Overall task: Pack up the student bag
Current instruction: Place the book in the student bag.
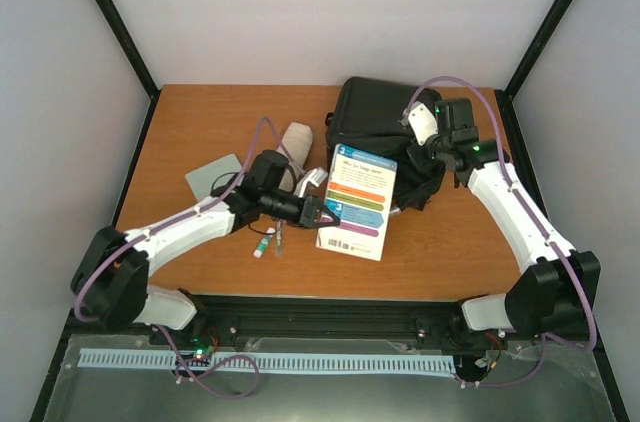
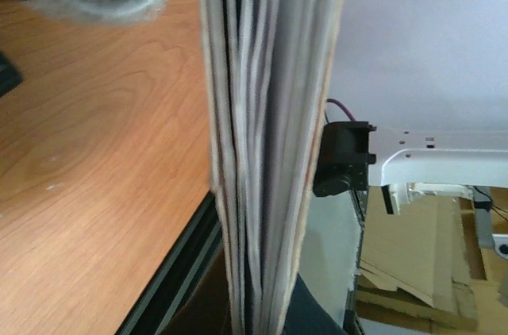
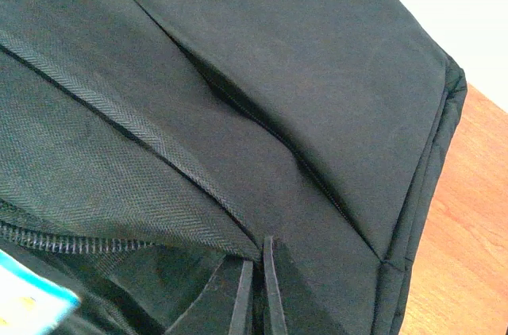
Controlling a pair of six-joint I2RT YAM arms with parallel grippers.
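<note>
Black bag (image 1: 375, 107) lying far right on table (image 1: 200, 122), mouth seemingly held open by right pincer (image 1: 418, 155) clenched on its fabric; left pincer (image 1: 322, 214) clamped on booklet (image 1: 360, 197) edge, angled for sliding inside

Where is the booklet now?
The booklet is mid-table in the top view, gripped at its left edge by the left claw, the student bag just behind.

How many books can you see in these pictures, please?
1: the book, held cover up by the left gripper, at the near edge of the student bag. Others may be hidden inside it.
</note>
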